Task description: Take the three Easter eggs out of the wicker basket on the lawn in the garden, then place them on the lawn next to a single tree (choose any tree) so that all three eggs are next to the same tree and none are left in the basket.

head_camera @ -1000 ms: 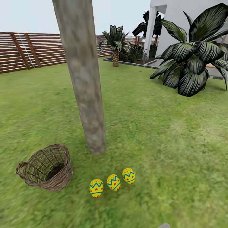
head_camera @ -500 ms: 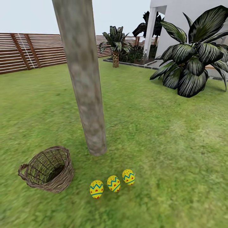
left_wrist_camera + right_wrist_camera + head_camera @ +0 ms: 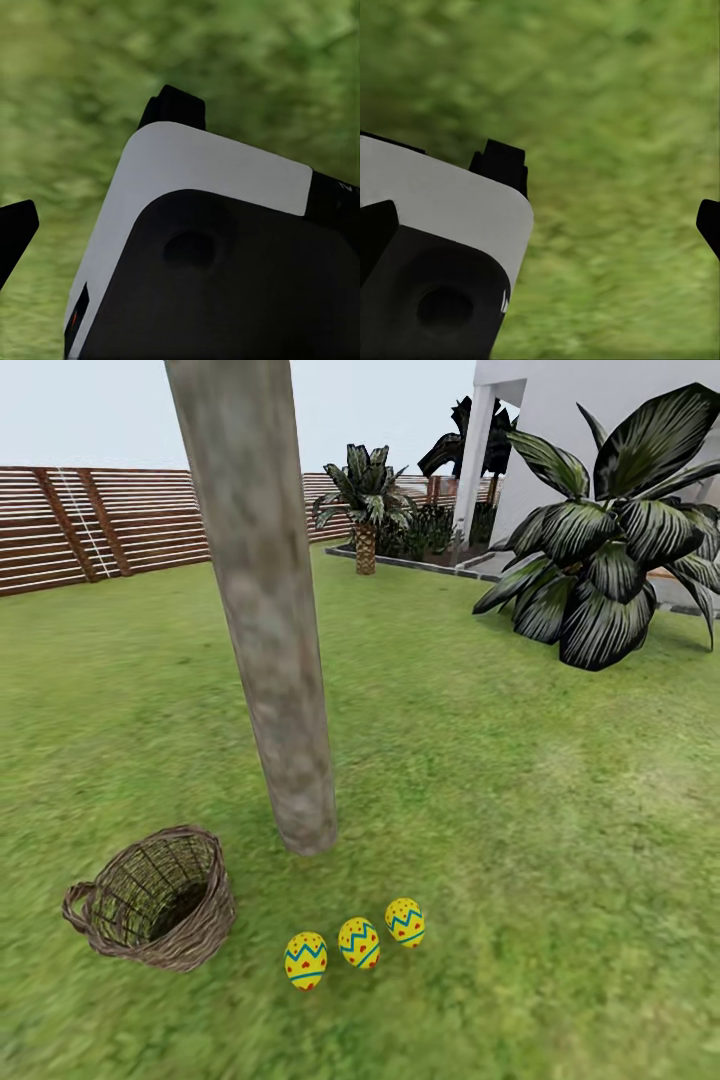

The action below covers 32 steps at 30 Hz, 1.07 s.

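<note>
Head view, left to right. Brown horizontal-slat wooden fence (image 3: 100, 525) runs along the far edge of the green lawn (image 3: 480, 790). Small round brown woven-twig basket (image 3: 155, 910) sits on the grass tilted, mouth facing me; I see nothing inside it. Just beside it stands the straight pale grey-brown mottled tree trunk (image 3: 270, 620). Near the trunk's foot, 3 yellow eggs with blue zigzag bands lie in a slanted row on the grass: egg 1 (image 3: 305, 960), egg 2 (image 3: 359, 942), egg 3 (image 3: 405, 922), close together, apart from the basket. Farther right: large dark striped broad-leaved plant (image 3: 610, 550) before the white house wall (image 3: 560, 430).

Left wrist view: left claw (image 3: 94, 161) over blurred grass, fingers spread, empty. Right wrist view: right claw (image 3: 607, 195) likewise spread wide, holding nothing.
</note>
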{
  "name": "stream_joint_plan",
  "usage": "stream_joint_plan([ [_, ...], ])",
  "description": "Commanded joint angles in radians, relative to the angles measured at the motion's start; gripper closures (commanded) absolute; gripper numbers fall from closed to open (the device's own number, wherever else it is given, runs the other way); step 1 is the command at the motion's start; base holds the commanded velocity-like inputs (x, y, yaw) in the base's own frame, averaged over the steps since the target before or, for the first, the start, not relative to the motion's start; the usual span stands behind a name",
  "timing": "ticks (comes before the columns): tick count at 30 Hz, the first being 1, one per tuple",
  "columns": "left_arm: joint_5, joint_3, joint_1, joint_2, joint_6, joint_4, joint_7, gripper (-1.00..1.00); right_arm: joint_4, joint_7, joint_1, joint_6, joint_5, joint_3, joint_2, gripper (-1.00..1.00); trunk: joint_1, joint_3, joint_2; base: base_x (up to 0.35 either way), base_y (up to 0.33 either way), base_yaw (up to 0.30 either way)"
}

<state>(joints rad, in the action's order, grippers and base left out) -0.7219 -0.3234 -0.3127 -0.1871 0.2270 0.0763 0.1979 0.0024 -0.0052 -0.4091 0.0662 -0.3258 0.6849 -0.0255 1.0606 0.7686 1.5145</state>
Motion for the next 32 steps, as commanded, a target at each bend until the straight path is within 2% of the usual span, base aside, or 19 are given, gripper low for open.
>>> stream_joint_plan([
  [1, -0.011, -0.008, 0.0, 0.0, 0.005, 0.001, 0.002, -1.0, 0.0, 0.0, -0.001, 0.003, -0.008, 0.008, 0.0, -1.0, -0.004, -0.003, -0.007, 0.0, 0.0, 0.0],
  [12, -0.017, -0.006, 0.0, -0.002, 0.005, -0.039, 0.002, -1.0, 0.001, 0.0, -0.001, 0.003, -0.007, 0.008, -0.001, -1.0, -0.004, -0.003, -0.007, 0.0, 0.0, 0.0],
  [32, -0.013, -0.006, 0.0, -0.003, 0.006, -0.058, 0.001, -1.0, 0.0, -0.001, -0.001, 0.003, -0.007, 0.008, -0.001, -1.0, -0.004, -0.003, -0.007, 0.0, 0.0, 0.0],
])
